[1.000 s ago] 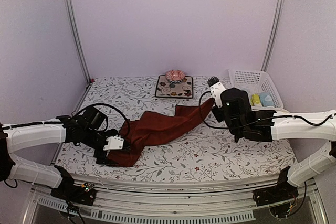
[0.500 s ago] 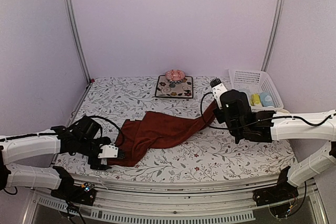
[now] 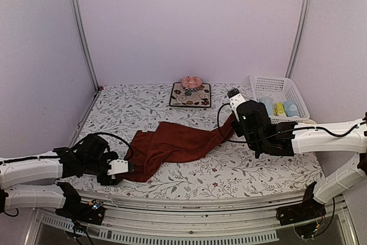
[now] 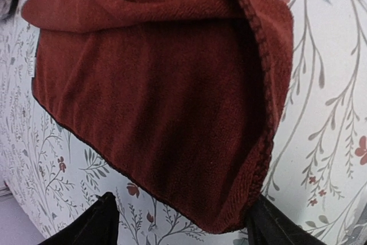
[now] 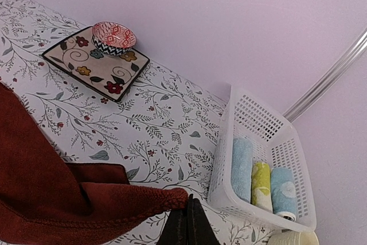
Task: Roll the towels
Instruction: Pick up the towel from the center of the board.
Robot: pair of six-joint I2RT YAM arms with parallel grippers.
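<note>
Over the last second the left arm has pulled back toward the near left edge and sunk lower. The left pincer (image 3: 129, 167) has gone with it, and its jaws, widest a moment ago, have begun to narrow. In the left wrist view they are still apart, one dark tip on each side of the near corner of the dark red towel (image 3: 172, 144), with no grip made yet. The towel has followed the pull: its left end, bunched and lifted before, now lies lower and more drawn out on the tabletop (image 3: 241, 170). The right pincer (image 5: 186, 225) has hardly shifted and stays pressed together on the towel's far right corner, holding that end raised off the cloth-covered surface. This looks like spreading rather than rolling. The towel runs slantwise across the middle, still creased, and I judge it needs both corners held and pulled flat before any roll can start. At the far right stands a white basket (image 5: 252, 119) holding three finished rolls side by side: a pale blue roll (image 5: 242, 167), a yellow roll (image 5: 261, 185) and a light blue roll (image 5: 284, 190). A small patterned bowl (image 5: 113, 37) sits on the floral mat (image 5: 94, 64); whether it holds anything I cannot tell.
</note>
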